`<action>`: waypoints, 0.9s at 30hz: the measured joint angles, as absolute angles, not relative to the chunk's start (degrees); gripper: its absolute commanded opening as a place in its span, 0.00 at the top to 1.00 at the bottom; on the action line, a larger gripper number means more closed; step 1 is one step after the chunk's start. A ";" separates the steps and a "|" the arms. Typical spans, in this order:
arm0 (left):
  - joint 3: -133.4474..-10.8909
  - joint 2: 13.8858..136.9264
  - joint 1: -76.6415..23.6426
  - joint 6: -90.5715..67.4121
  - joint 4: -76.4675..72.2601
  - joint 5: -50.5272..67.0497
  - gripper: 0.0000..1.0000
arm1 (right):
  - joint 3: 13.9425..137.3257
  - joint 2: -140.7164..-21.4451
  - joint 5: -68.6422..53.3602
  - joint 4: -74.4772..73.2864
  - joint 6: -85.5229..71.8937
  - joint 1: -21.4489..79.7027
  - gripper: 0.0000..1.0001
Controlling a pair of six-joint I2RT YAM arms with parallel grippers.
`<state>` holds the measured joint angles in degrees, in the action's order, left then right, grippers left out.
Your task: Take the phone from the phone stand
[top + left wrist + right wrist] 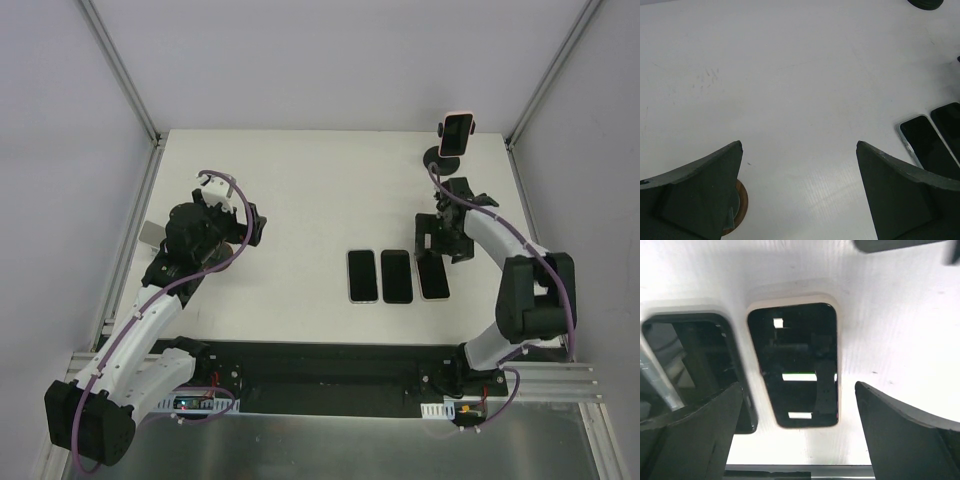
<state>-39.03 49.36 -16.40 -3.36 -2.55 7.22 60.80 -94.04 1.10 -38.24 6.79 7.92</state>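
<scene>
Phone on stand: a dark-screened phone with a pale pink rim [457, 133] stood upright in the black phone stand [444, 160], its screen facing the arms.
Stand position: at the far right corner of the white table [300, 180], beyond the right arm.
Right gripper: the right gripper [440, 245] hung low over the table with its jaws spread wide and nothing in them.
Under the right gripper: a cream-cased phone [792, 365] lay flat, screen up, between the two fingers and touching neither.
Beside it: a black-cased phone [690, 360] lay flat just to the left in the right wrist view.
Row of phones: the overhead view showed three phones side by side near the table's front edge, the leftmost a white-rimmed phone [362, 276].
Left gripper: the left gripper [799, 145] was wide open and empty over bare table on the left side, well apart from the stand.
</scene>
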 measured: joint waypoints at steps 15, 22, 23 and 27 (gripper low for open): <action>-39.03 49.04 -16.40 -3.53 -2.57 8.45 0.04 | 54.87 -69.38 6.13 -22.76 -4.89 -6.31 0.04; -39.03 48.97 -16.40 -3.57 -2.63 8.93 0.04 | 46.09 -72.69 -1.56 -7.53 -8.14 -12.88 0.18; -39.03 48.93 -16.40 -3.57 -2.63 8.93 0.04 | 45.45 -73.34 -2.44 -5.63 -8.40 -13.10 0.19; -38.98 48.58 -16.40 -3.60 -2.68 8.97 0.05 | 44.64 -77.38 -5.63 2.68 -10.37 -14.39 0.25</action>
<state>-38.98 48.58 -16.40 -3.60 -2.68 8.97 44.64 -77.38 -5.63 2.68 -10.37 -14.39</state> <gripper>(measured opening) 0.956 0.798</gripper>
